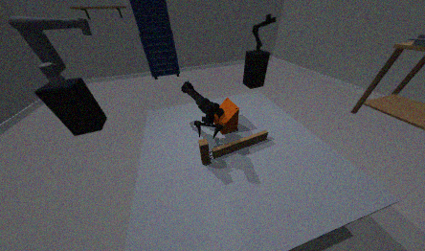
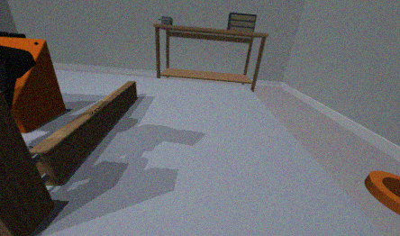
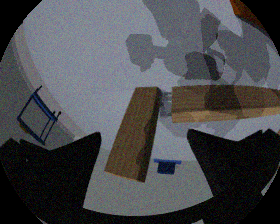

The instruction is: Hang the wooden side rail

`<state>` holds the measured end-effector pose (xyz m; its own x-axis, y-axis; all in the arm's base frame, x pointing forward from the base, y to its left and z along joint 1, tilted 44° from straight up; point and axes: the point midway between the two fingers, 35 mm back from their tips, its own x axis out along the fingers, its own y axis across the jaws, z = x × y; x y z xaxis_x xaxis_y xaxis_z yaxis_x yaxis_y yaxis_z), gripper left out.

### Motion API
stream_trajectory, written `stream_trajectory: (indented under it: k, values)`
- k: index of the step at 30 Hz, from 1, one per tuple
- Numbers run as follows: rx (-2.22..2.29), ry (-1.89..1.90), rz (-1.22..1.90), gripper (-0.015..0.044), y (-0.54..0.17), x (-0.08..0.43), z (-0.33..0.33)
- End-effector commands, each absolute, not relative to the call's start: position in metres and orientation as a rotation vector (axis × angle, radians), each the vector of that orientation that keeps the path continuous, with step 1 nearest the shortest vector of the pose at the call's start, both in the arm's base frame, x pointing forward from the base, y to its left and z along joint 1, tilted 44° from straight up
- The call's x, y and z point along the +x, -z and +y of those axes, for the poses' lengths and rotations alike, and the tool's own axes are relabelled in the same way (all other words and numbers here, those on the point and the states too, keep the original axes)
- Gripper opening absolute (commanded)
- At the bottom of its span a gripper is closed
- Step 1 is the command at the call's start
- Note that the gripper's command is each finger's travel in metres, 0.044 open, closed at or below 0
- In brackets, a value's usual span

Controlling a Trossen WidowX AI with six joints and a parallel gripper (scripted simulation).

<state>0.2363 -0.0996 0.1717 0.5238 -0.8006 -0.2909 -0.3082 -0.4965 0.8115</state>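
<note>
The wooden post stands upright. The wooden side rail lies low, stretching away from the post. The steel hooks on its near end bridge a narrow gap towards the post; their seating on the pins and the slot's inside are hidden. My gripper is open and empty. It hangs behind the post and the rail's hook end, fingers pointing forward and somewhat down, with the post's top showing between the fingertips in the wrist view.
An orange block stands beside my arm, behind the rail. A wooden shelf table, dark pedestals with other arms, and a blue rack stand farther off. An orange ring lies at the right in the exterior view.
</note>
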Motion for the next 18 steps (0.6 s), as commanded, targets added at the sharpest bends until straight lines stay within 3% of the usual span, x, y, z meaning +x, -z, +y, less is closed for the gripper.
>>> stream_trajectory:
  k: [1,18]
  values:
    - [2.168,0.821,-0.995,0.044,-0.163,0.239,-0.09]
    - [2.332,0.716,-1.114,0.044,-0.156,0.243,-0.076]
